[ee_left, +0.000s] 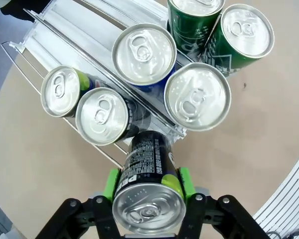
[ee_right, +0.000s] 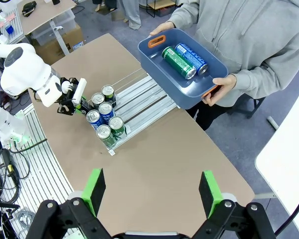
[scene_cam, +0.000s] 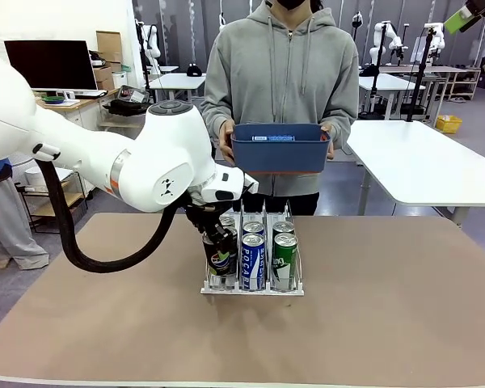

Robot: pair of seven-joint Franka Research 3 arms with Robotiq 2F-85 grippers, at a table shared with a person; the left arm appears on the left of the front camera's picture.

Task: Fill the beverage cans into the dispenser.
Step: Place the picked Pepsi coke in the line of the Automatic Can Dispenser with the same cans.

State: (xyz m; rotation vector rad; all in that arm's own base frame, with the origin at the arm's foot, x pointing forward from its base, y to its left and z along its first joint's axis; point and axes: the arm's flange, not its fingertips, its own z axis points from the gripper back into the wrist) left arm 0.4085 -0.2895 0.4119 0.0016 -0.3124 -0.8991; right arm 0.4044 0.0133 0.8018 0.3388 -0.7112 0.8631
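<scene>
A: Where's the black can [ee_left: 145, 162]?
B: Pinched between the pads of the left gripper [ee_left: 147, 183], at the front left corner of the rack [ee_left: 74, 27], just in front of the nearest can [ee_left: 102, 115] standing in that lane.
A: And the right gripper [ee_right: 152, 191]?
B: Spread wide, high over the table [ee_right: 179, 164], holding nothing.
A: How should it go in?
B: I'd keep it upright, clear the rack's front edge with its base, lower it straight, and let go only once it stands without nudging its neighbours.
</scene>
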